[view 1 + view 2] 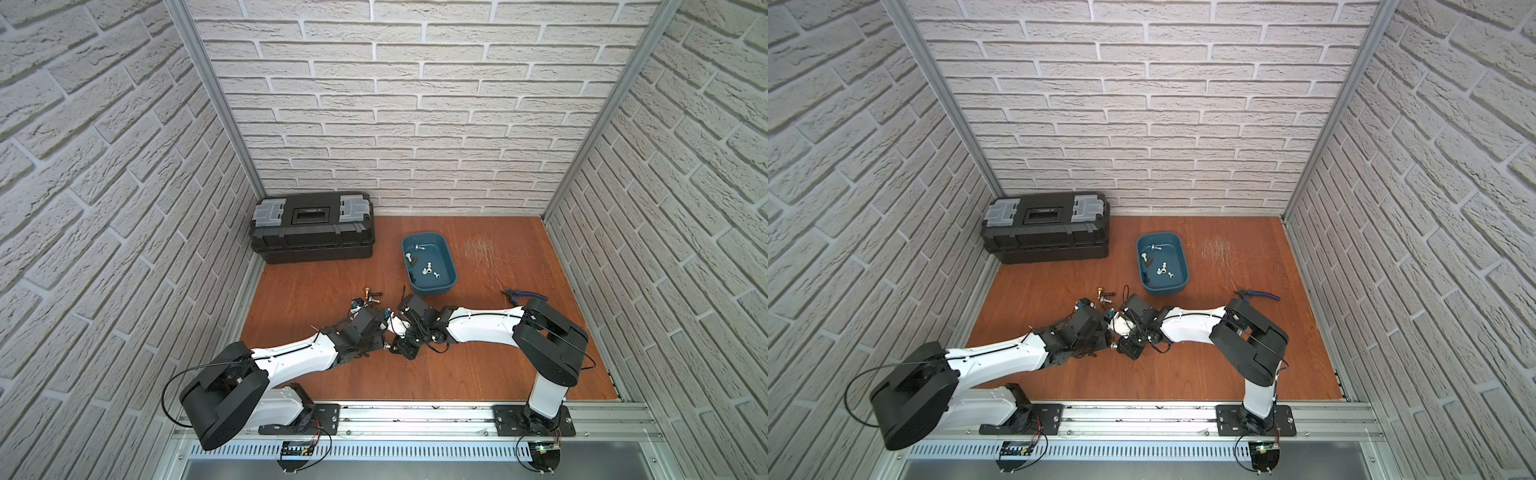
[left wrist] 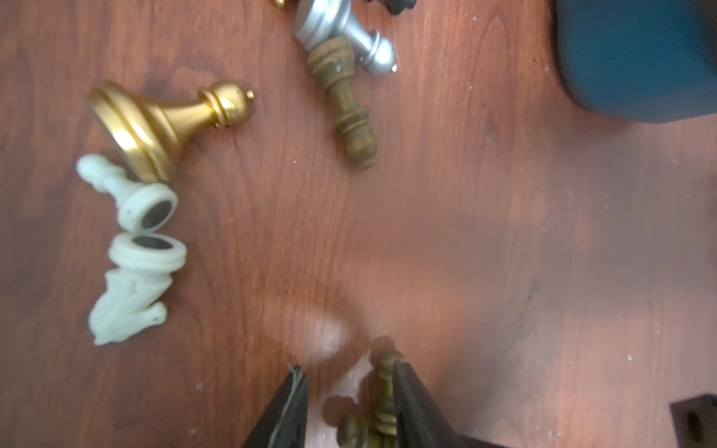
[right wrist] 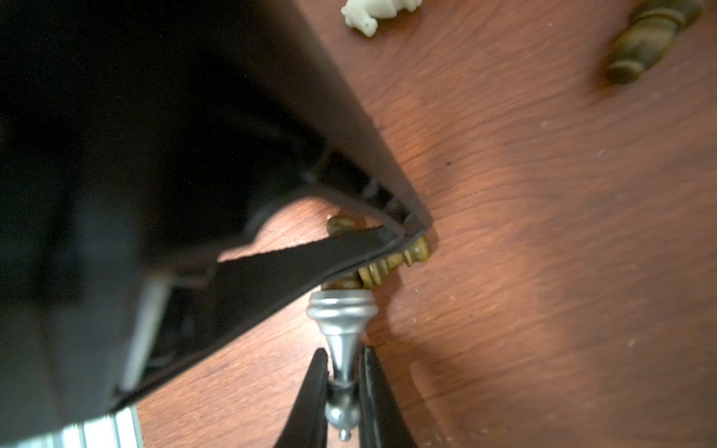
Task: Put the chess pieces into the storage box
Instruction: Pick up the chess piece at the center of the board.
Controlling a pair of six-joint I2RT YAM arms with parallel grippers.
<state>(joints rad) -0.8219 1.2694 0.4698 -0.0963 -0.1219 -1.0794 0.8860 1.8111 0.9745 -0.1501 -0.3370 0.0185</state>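
The teal storage box (image 1: 428, 287) stands mid-table with several chess pieces (image 1: 428, 268) inside; its wall (image 2: 636, 58) shows in the left wrist view. Both grippers meet low over the table just in front of it. My left gripper (image 2: 348, 366) has closed in on a lying brown wooden piece (image 2: 384, 391), which rests along one finger. My right gripper (image 3: 343, 351) is shut on the neck of a silver piece (image 3: 341, 310), whose base (image 1: 387, 346) nearly touches that brown piece. Loose on the table lie a gold piece (image 2: 155, 124), a white pawn (image 2: 128, 194), a white knight (image 2: 132, 294), a brown piece (image 2: 345, 101) and a silver one (image 2: 349, 35).
A black toolbox (image 1: 311, 228) with grey latches sits at the back left against the brick wall. Blue-handled pliers (image 1: 523, 296) lie by the right arm's elbow. Brick walls close three sides, and a metal rail (image 1: 415, 415) runs along the front.
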